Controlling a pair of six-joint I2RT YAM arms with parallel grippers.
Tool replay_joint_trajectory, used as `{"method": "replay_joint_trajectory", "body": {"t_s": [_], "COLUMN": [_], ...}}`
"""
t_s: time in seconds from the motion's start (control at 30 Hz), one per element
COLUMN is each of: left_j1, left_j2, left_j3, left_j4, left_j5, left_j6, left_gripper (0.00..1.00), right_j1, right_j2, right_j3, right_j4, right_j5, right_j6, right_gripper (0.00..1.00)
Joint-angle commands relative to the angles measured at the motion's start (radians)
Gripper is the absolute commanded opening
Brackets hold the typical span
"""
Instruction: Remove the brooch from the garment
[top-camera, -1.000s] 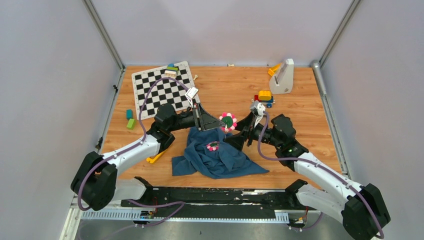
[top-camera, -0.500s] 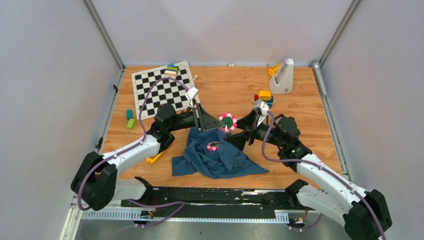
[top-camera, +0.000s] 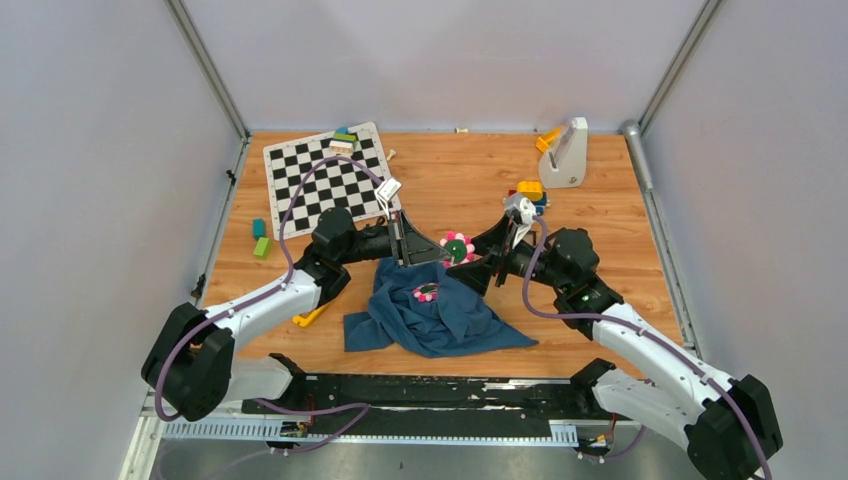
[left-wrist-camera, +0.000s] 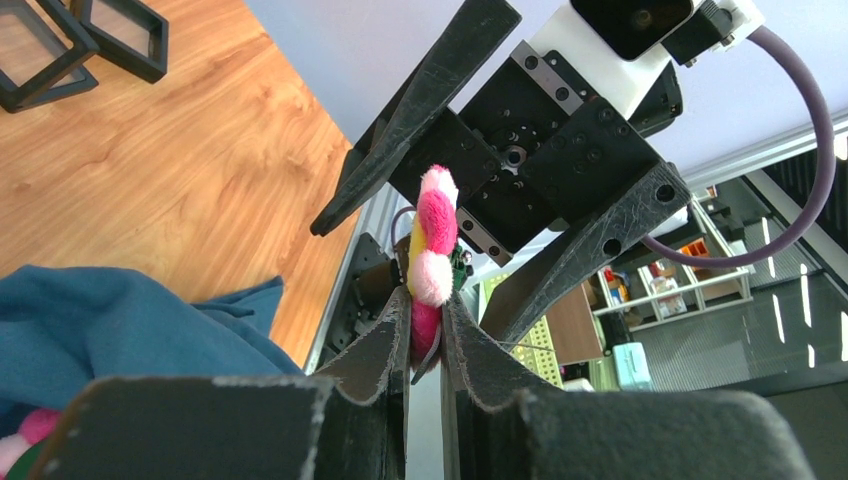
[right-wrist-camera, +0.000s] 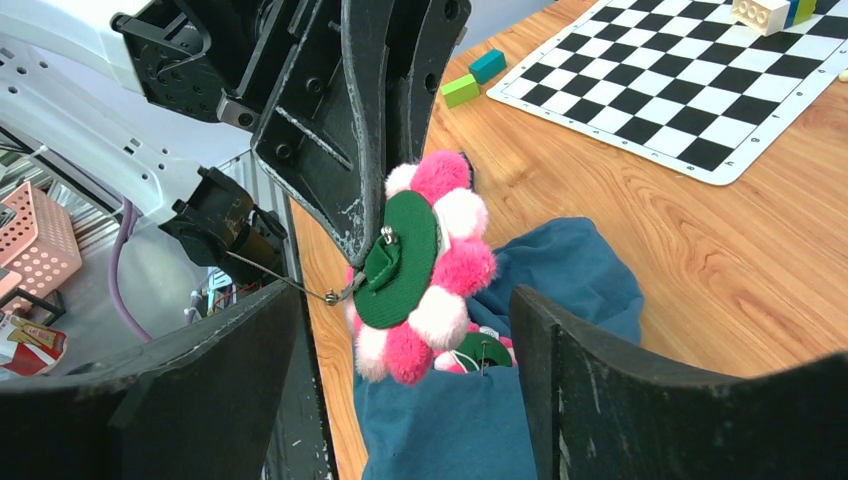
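Observation:
The brooch (top-camera: 458, 247), a flower of pink and white petals, is clamped edge-on in my shut left gripper (top-camera: 441, 254) above the far edge of the blue garment (top-camera: 440, 320). The left wrist view shows the brooch (left-wrist-camera: 433, 250) pinched between my left gripper's (left-wrist-camera: 425, 330) fingers. The right wrist view shows its green back (right-wrist-camera: 405, 262) with a pin sticking out. My right gripper (top-camera: 478, 262) is open, its jaws spread either side of the brooch without touching it (right-wrist-camera: 400, 390). A smaller magenta oval (top-camera: 426, 292) stays on the garment.
A chessboard (top-camera: 325, 180) lies at the back left with blocks on its far corner. Two green blocks (top-camera: 260, 240) sit by the left edge. A toy car (top-camera: 528, 192) and a white stand (top-camera: 567, 152) are at the back right. A yellow piece (top-camera: 310, 315) lies under the left arm.
My right gripper has risen a little, and its open jaws still bracket the brooch. The left gripper has kept hold of the brooch and barely moved.

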Motion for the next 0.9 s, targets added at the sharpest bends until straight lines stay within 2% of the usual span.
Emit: {"method": "replay_joint_trajectory", "body": {"t_s": [0.0, 0.23, 0.47, 0.67, 0.87], "left_j1": [-0.008, -0.011, -0.014, -0.013, -0.013], "left_j2": [-0.019, -0.033, -0.046, -0.063, -0.073], "left_j3": [-0.002, -0.006, -0.011, -0.015, -0.012], "left_j4": [0.005, 0.003, 0.003, 0.016, 0.002], "left_j5": [0.018, 0.025, 0.025, 0.004, 0.0], "left_j6": [0.031, 0.036, 0.043, 0.032, 0.033], "left_gripper": [0.0, 0.0, 0.0, 0.0, 0.0], "right_j1": [0.003, 0.003, 0.003, 0.002, 0.002], "right_j2": [0.009, 0.013, 0.008, 0.012, -0.036], "right_j3": [0.055, 0.064, 0.063, 0.057, 0.042], "right_j4": [-0.002, -0.022, -0.027, -0.042, -0.067], "right_j5": [0.001, -0.008, -0.01, -0.039, -0.017], "right_j6": [0.021, 0.05, 0.073, 0.052, 0.018], "right_gripper": [0.75, 0.67, 0.65, 0.81, 0.82]}}
